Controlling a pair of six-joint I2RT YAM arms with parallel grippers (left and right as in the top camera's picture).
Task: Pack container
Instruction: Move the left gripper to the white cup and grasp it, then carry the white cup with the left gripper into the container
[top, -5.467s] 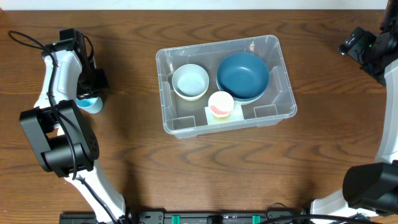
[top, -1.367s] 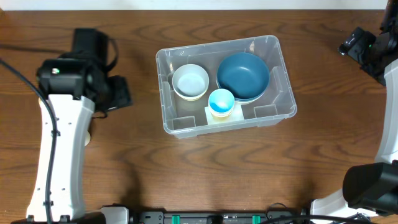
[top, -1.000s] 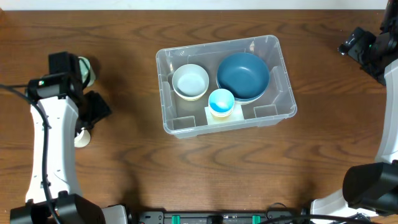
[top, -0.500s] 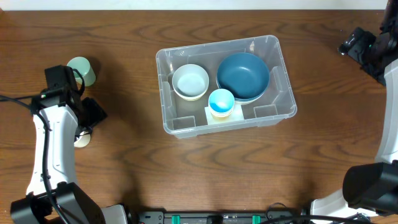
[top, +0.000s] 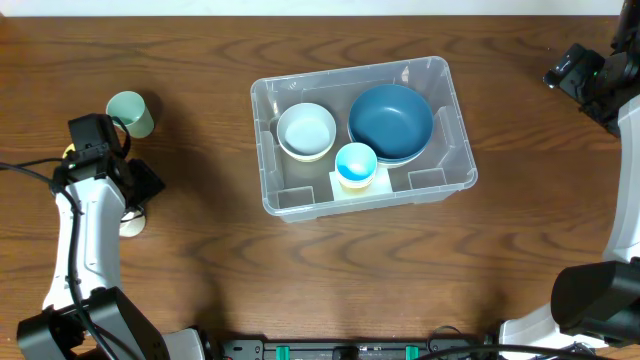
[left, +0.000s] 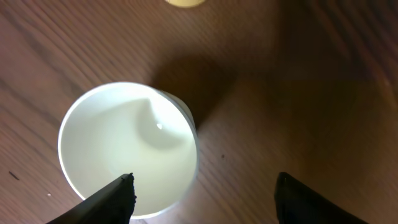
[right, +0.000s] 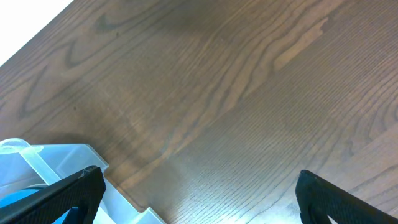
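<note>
The clear container stands mid-table. It holds a cream bowl, a dark blue bowl and a light blue cup. My left gripper is open at the table's left, far from the container. In the left wrist view the gripper hangs over a pale cup, the left fingertip above its near rim and nothing gripped. My right gripper stays open at the far right; in its wrist view only bare wood lies between the fingers, with the container's corner at the lower left.
A mint green cup stands upright at the far left. A cream cup sits below it, partly under my left arm. A cream-coloured edge shows at the top of the left wrist view.
The left arm has swung away from the container toward the table's left edge and drawn back, uncovering the green cup. The light blue cup, earlier by the left gripper, sits in the container.
</note>
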